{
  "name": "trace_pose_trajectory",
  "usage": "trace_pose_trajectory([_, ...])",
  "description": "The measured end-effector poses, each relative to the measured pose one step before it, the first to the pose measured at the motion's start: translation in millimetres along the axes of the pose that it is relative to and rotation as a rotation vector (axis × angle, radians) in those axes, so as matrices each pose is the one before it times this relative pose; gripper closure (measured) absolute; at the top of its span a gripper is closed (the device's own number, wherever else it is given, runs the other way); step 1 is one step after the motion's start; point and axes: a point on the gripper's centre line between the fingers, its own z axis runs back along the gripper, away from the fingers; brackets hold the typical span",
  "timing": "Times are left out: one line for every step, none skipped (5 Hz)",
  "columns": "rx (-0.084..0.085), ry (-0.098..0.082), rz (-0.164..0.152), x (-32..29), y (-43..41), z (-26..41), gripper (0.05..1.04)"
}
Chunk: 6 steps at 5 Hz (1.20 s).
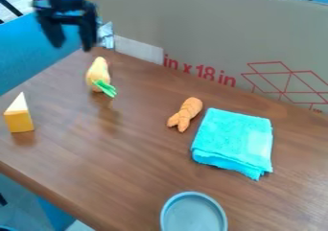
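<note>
My gripper [72, 37] hangs open at the upper left, above the table's back left corner, with nothing between its fingers. Nearest to it, lower and to the right, a yellow-orange vegetable toy [98, 73] with green leaves lies on the brown table [115, 163]. A cheese-like wedge [19, 115], white on top and yellow below, stands at the left. Near the middle lies an orange forked piece [186, 114], just left of a folded turquoise cloth [234, 140]. A round grey-blue bowl [193, 214] sits at the front edge of the view.
A large cardboard panel [205, 28] with red print stands along the table's back edge. Behind the table's back left corner is something silvery and crumpled [106, 35]. A blue surface [22, 52] lies beyond the table's left edge.
</note>
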Motion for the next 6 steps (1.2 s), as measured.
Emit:
trace_pose_trajectory([-0.0472,0.044,-0.1912,-30.75,-48.35,-2.32,0.082])
trace_pose_trajectory([-0.0443,0.0259,-0.1119,-19.9,-39.72,-10.79,0.082])
trace_pose_trajectory([-0.0163,0.0283,-0.0498,0.54,-48.13,-13.98,0.082])
trace_pose_trajectory([0.0005,0.0014,-0.012,0.57,-4.7,-0.27,0.082])
trace_pose_trajectory([0.0008,-0.0007,0.006,-0.23,1.69,0.23,0.082])
trace_pose_trajectory([0.0,0.0,0.0,0.0,0.0,0.0,0.082])
